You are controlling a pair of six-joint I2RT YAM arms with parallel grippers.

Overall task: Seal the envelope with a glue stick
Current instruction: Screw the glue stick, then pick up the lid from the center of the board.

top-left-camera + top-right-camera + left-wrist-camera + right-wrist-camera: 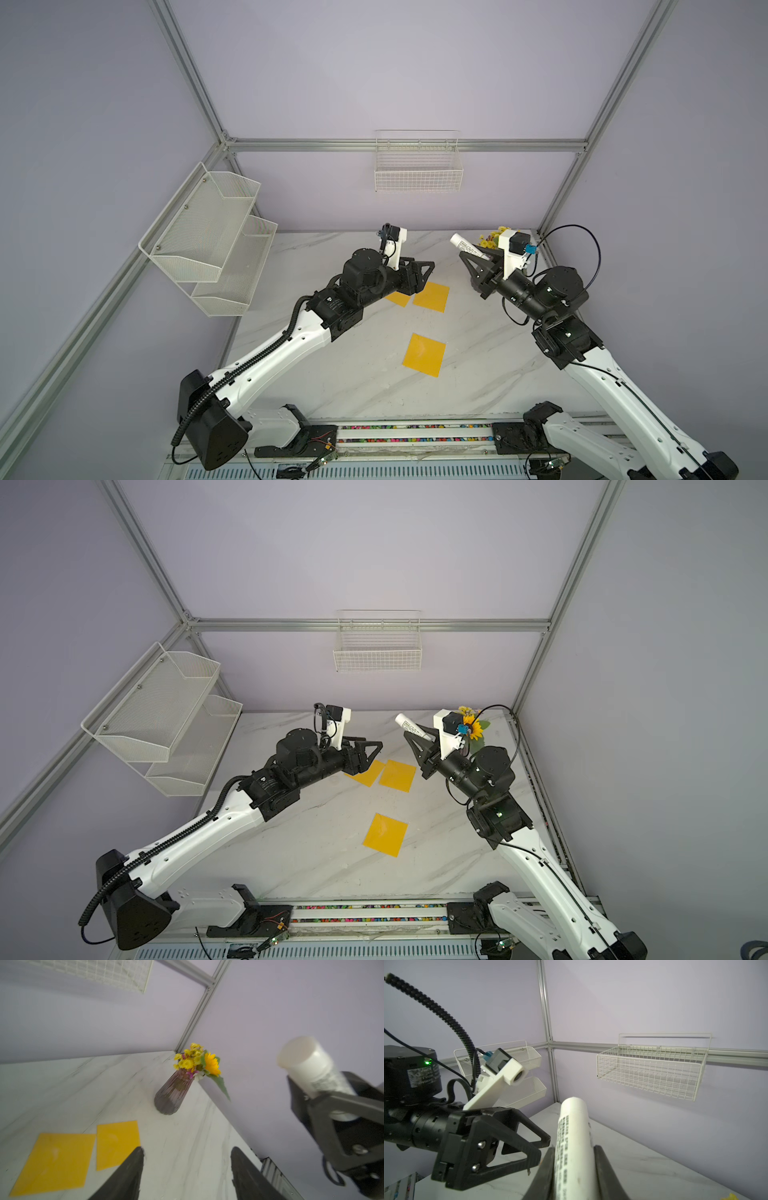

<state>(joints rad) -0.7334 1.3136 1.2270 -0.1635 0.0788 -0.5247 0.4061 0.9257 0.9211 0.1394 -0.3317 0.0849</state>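
Glue stick (467,246) clamped in right gripper (574,1150); left gripper (187,1151) wide, empty (cap (299,1053) faces it). We'd grip cap squarely, pull axially.

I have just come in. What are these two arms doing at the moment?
The right gripper holds the glue stick up in the air, jaws shut on its body, cap end pointing towards the left gripper. The left gripper hangs close by with jaws open and empty. The yellow envelopes lie flat on the table below, untouched.
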